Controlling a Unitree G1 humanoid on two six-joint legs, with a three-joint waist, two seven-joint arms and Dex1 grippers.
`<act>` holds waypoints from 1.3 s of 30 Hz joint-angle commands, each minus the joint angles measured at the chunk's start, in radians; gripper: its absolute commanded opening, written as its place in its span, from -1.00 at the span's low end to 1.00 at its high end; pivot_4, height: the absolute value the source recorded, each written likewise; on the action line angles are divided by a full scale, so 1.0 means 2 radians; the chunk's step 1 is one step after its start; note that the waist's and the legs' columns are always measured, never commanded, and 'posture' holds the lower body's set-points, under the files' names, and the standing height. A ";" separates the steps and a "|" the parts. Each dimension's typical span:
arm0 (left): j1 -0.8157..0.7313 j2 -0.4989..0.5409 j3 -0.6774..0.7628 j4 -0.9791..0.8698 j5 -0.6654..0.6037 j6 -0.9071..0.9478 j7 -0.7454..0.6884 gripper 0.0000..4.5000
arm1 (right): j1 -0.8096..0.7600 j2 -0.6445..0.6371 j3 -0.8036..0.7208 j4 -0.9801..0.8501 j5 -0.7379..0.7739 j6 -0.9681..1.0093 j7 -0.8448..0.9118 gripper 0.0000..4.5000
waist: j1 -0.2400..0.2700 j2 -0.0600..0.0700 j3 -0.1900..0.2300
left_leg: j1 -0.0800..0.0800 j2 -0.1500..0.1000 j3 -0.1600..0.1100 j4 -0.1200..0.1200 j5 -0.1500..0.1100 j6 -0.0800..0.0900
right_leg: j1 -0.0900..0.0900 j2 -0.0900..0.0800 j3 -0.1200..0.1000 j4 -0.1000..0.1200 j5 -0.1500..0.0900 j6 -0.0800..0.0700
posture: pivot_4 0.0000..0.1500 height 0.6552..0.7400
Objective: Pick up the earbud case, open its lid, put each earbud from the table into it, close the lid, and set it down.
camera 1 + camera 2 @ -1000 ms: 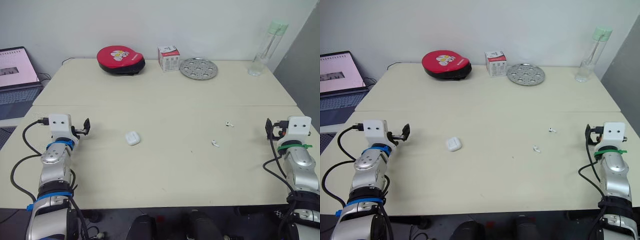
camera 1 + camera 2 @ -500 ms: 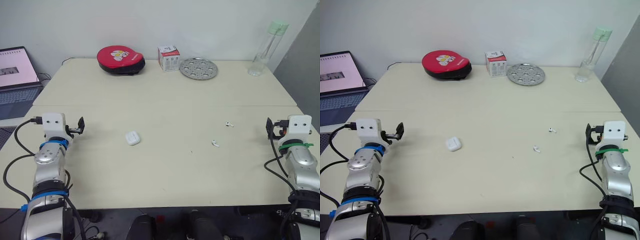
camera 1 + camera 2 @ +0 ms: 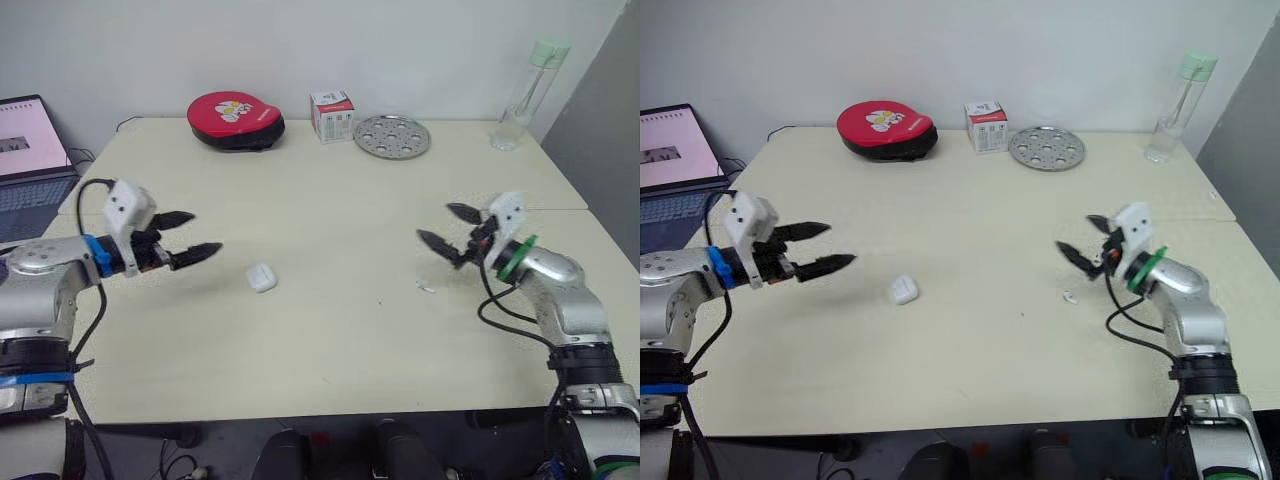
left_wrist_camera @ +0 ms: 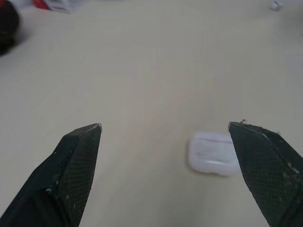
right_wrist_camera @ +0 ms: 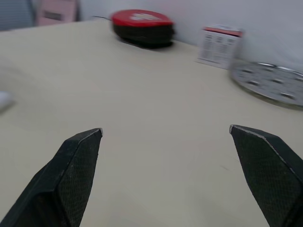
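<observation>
Slippage threatens: the earbud case lies flat at 4 o'clock from the left gripper, which, wide-spread and empty, could skid it away. Right gripper, equally spread and empty, hovers, one earbud at its 6 o'clock.

On the pale table, near the front: white earbud case, one earbud well apart. Along the far edge: red round pouch, small box, perforated metal disc, clear bottle upright.
</observation>
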 commanded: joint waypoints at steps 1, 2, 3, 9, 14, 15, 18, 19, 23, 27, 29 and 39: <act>0.012 -0.014 -0.022 -0.039 0.027 -0.023 0.013 0.99 | -0.014 0.009 0.039 -0.060 0.039 0.052 0.051 1.00 | 0.000 0.000 0.000 | 0.000 0.000 0.000 0.000 0.000 0.000 | 0.000 0.000 0.000 0.000 0.000 0.000 | 1.00 1.00; 0.017 -0.020 -0.026 -0.044 0.032 -0.029 0.018 0.99 | -0.015 0.013 0.048 -0.066 0.042 0.060 0.059 1.00 | 0.001 0.000 0.000 | 0.000 0.000 0.000 0.000 0.000 0.000 | 0.000 0.000 0.000 0.000 0.000 0.000 | 1.00 1.00; 0.019 -0.030 -0.028 -0.050 0.038 -0.033 0.032 0.99 | -0.017 0.016 0.057 -0.071 0.041 0.062 0.066 1.00 | 0.001 0.000 0.000 | 0.000 0.000 0.000 0.000 0.000 0.000 | 0.000 0.000 0.000 0.000 0.000 0.000 | 1.00 1.00; 0.021 -0.065 -0.035 -0.065 0.064 -0.035 0.078 0.99 | -0.022 0.019 0.088 -0.082 0.028 0.063 0.090 1.00 | 0.003 0.000 0.000 | 0.000 0.000 0.000 0.000 0.000 0.000 | 0.000 0.000 0.000 0.000 0.000 0.000 | 1.00 1.00; 0.023 -0.068 -0.038 -0.053 0.076 -0.034 0.085 0.99 | -0.025 0.021 0.094 -0.091 0.026 0.065 0.087 1.00 | 0.002 0.000 0.000 | 0.000 0.000 0.000 0.000 0.000 0.000 | 0.000 0.000 0.000 0.000 0.000 0.000 | 1.00 1.00; 0.023 -0.068 -0.038 -0.049 0.076 -0.035 0.083 0.99 | -0.025 0.022 0.093 -0.093 0.026 0.066 0.087 1.00 | 0.002 0.000 0.000 | 0.000 0.000 0.000 0.000 0.000 0.000 | 0.000 0.000 0.000 0.000 0.000 0.000 | 1.00 1.00; 0.016 -0.075 -0.053 -0.020 0.083 -0.044 0.069 0.99 | -0.026 0.018 0.094 -0.096 0.025 0.069 0.089 1.00 | 0.002 0.000 0.000 | 0.000 0.000 0.000 0.000 0.000 0.000 | 0.000 0.000 0.000 0.000 0.000 0.000 | 1.00 1.00; 0.012 -0.079 -0.059 -0.007 0.083 -0.047 0.060 0.99 | -0.027 0.017 0.093 -0.097 0.025 0.071 0.090 1.00 | 0.002 0.000 0.000 | 0.000 0.000 0.000 0.000 0.000 0.000 | 0.000 0.000 0.000 0.000 0.000 0.000 | 1.00 1.00; -0.009 -0.098 -0.077 0.047 0.093 -0.067 0.044 0.99 | -0.030 0.015 0.093 -0.099 0.024 0.075 0.090 1.00 | 0.003 0.000 0.000 | -0.001 0.000 0.000 0.000 0.000 0.000 | 0.000 0.000 0.000 0.000 0.000 0.000 | 1.00 1.00; -0.031 -0.112 -0.089 0.110 0.116 -0.109 0.049 0.99 | -0.031 0.012 0.088 -0.097 0.025 0.076 0.088 1.00 | 0.003 0.000 0.000 | -0.001 0.000 0.000 0.000 0.000 0.000 | -0.001 0.000 0.000 0.000 0.000 0.000 | 1.00 1.00; -0.043 -0.120 -0.094 0.142 0.126 -0.127 0.052 0.99 | -0.028 0.008 0.085 -0.098 0.024 0.077 0.086 1.00 | 0.003 0.000 0.000 | -0.001 0.000 0.000 0.000 0.000 0.000 | 0.000 0.000 -0.001 0.000 0.000 0.000 | 1.00 1.00; -0.041 -0.112 -0.096 0.139 0.125 -0.145 0.005 0.25 | -0.023 -0.007 0.072 -0.104 0.030 0.088 0.078 1.00 | 0.002 0.000 0.000 | 0.000 0.000 0.000 0.000 0.000 0.000 | 0.000 0.000 0.000 0.000 0.000 0.000 | 1.00 1.00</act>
